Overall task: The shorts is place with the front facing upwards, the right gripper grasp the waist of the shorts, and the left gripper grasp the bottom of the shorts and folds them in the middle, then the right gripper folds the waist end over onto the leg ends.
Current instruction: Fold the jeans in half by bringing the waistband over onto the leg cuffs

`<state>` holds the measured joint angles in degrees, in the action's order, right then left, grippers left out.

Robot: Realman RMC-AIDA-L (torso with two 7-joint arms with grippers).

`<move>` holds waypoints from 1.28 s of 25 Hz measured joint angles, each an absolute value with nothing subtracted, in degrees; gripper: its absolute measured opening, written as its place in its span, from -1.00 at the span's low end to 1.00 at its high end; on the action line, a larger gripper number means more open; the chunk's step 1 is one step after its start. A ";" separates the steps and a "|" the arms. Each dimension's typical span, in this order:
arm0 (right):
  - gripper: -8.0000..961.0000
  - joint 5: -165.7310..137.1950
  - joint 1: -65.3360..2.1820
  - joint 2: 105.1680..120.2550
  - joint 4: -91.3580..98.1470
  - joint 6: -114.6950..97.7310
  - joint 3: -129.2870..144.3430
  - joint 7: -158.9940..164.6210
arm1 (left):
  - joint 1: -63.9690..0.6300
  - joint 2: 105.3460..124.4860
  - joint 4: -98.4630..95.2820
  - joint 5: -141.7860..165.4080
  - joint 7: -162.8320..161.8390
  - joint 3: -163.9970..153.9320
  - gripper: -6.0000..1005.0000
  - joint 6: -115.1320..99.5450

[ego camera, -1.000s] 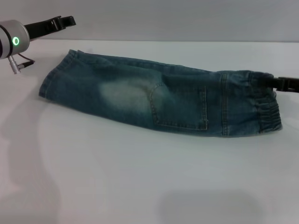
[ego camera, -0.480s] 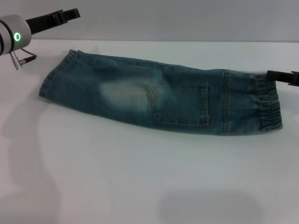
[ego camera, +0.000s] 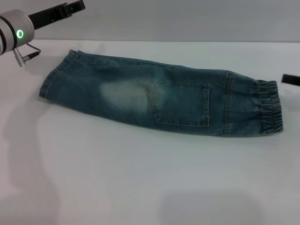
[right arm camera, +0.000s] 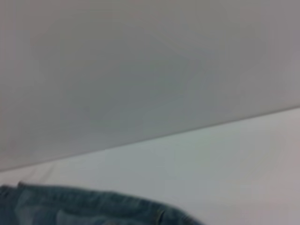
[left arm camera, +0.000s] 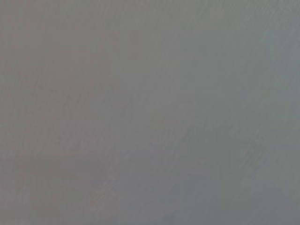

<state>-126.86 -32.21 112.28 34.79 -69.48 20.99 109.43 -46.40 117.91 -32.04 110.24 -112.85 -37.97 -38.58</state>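
Note:
The blue denim shorts [ego camera: 159,101] lie folded lengthwise on the white table [ego camera: 140,178]. The elastic waist [ego camera: 269,108] is at the right and the leg ends [ego camera: 49,84] at the left, with a back pocket [ego camera: 183,105] facing up. My left gripper [ego camera: 78,5] hangs above the far left corner, apart from the leg ends. At the right edge only the tip of my right gripper [ego camera: 287,78] shows, just clear of the waist. In the right wrist view a strip of the shorts [right arm camera: 93,208] shows. The left wrist view holds only plain grey.
The white table stretches bare in front of the shorts toward the near edge. A grey wall [ego camera: 187,18] stands behind the table's far edge.
My right gripper has drawn back to the right, off the waist, which now lies flat. The left arm has risen and moved further from the leg ends.

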 joint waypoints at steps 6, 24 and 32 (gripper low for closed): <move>0.04 -119.02 -29.74 113.70 40.78 -71.30 21.49 109.16 | -46.04 117.93 -32.00 107.56 -110.95 -38.14 0.59 -39.37; 0.04 -112.96 -35.73 117.32 31.91 -75.81 35.26 98.75 | -45.84 117.76 -31.53 100.10 -105.31 -38.15 0.57 -41.11; 0.04 -112.60 -31.27 116.97 31.93 -71.95 34.73 98.92 | -46.33 117.87 -31.32 100.03 -104.99 -38.15 0.57 -39.79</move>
